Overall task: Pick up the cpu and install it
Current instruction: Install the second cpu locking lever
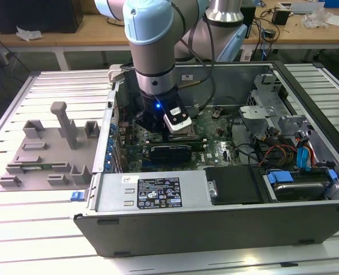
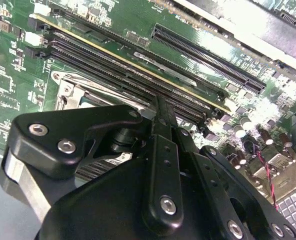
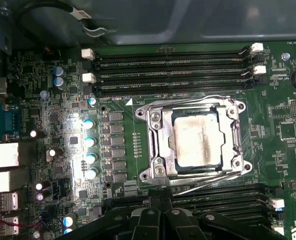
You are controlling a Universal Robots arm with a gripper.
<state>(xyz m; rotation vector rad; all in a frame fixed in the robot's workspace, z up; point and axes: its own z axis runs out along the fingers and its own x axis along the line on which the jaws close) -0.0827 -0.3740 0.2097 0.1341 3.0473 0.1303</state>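
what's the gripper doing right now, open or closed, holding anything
Gripper: shut on nothing; it hangs over the motherboard, with the cpu lying in its socket frame.

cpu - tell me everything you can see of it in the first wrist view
The cpu is a flat square chip with a dull silver metal top, smeared with pale residue, and a thin darker rim. It lies flat in the socket frame on the green motherboard, between rows of memory slots. The frame's metal edges surround it. Nothing grips it.
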